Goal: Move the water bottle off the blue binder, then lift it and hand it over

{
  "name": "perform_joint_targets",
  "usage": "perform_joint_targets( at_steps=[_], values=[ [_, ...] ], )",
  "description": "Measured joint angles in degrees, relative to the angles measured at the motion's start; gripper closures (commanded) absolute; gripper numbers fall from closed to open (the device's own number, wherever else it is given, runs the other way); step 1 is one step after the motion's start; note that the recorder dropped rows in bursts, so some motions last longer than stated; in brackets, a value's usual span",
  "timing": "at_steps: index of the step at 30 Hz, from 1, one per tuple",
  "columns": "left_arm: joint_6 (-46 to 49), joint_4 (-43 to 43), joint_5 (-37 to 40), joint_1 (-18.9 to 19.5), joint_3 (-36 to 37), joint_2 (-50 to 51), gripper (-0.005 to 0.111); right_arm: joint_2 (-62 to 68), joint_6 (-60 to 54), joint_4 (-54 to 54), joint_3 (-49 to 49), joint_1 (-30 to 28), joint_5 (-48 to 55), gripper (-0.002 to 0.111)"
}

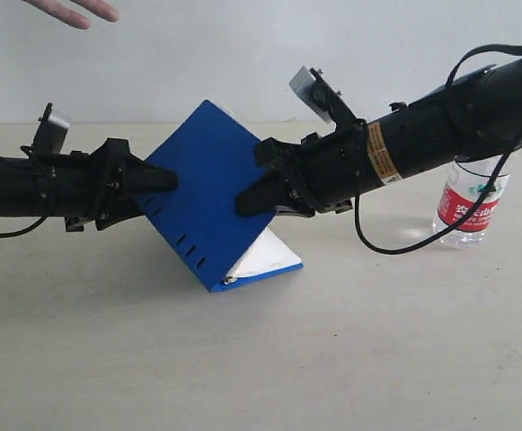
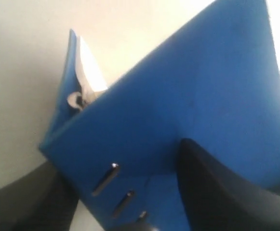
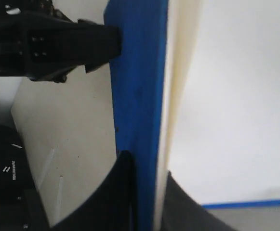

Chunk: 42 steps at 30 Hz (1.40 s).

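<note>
The blue binder [image 1: 208, 193] is held tilted between both arms, its slotted edge facing the camera and its lowest corner at the tabletop. White pages [image 1: 269, 256] hang open underneath. My left gripper [image 1: 157, 180] is partly shut on its left edge, the fingers straddling the cover [image 2: 202, 96] near the slots [image 2: 105, 179]. Shut on the right edge is my right gripper [image 1: 256, 193], which pinches the blue cover [image 3: 137, 72]. The water bottle [image 1: 470, 202] stands on the table at the right, behind the right arm, which hides its cap.
A person's hand [image 1: 72, 11] reaches in at the top left, above the left arm. A black cable [image 1: 395, 250] loops down from the right arm near the bottle. The pale table [image 1: 332, 359] stretches toward the camera.
</note>
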Motion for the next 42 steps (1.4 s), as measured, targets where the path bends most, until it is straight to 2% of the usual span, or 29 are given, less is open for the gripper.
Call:
perform_joint_targets(
  at_steps=[11,14,16,18,22,23,27,37,39,41,42],
  values=[
    [0.2,0.2,-2.7,-0.3,-0.4,-5.3,0.056,7.8,-4.0,3.7,0.1,0.0,-4.0,0.108],
    [0.8,-0.3,-4.4,-1.9,-0.4,-5.6,0.056,8.0,-4.7,3.2,0.1,-0.1,-3.2,0.108],
    [2.1,-0.8,-9.6,-4.2,-0.5,-5.7,0.058,8.3,-4.8,2.9,0.1,-0.3,-2.0,0.108],
    [4.3,-0.8,-14.8,-6.8,-0.5,-5.7,0.068,8.9,-4.8,2.3,0.1,-0.5,-1.4,0.108],
    [7.0,-0.8,-22.3,-10.1,-0.5,-5.8,0.102,9.3,-5.2,1.4,0.5,-0.5,-1.2,0.108],
    [7.3,-0.8,-23.0,-10.4,-0.5,-5.8,0.102,9.4,-5.4,1.1,0.6,-0.5,-1.4,0.108],
    [7.8,-0.8,-22.9,-10.7,-0.5,-6.1,0.102,9.6,-5.9,-1.7,0.7,-0.5,-2.5,0.108],
    [14.8,-0.9,-10.1,-10.7,-1.7,-7.6,0.102,11.0,-7.1,-2.4,1.9,0.0,-4.5,0.108],
    [15.1,-0.9,-8.9,-10.7,-1.7,-7.6,0.102,11.0,-7.7,-2.4,1.9,0.0,-4.6,0.104],
    [15.2,-0.9,-8.7,-10.7,-1.6,-7.6,0.102,11.0,-8.3,-2.4,1.9,0.0,-4.6,0.093],
    [15.2,-0.9,-7.4,-10.7,-1.6,-7.6,0.102,11.0,-8.7,-2.4,1.9,0.0,-4.0,0.092]
  ],
)
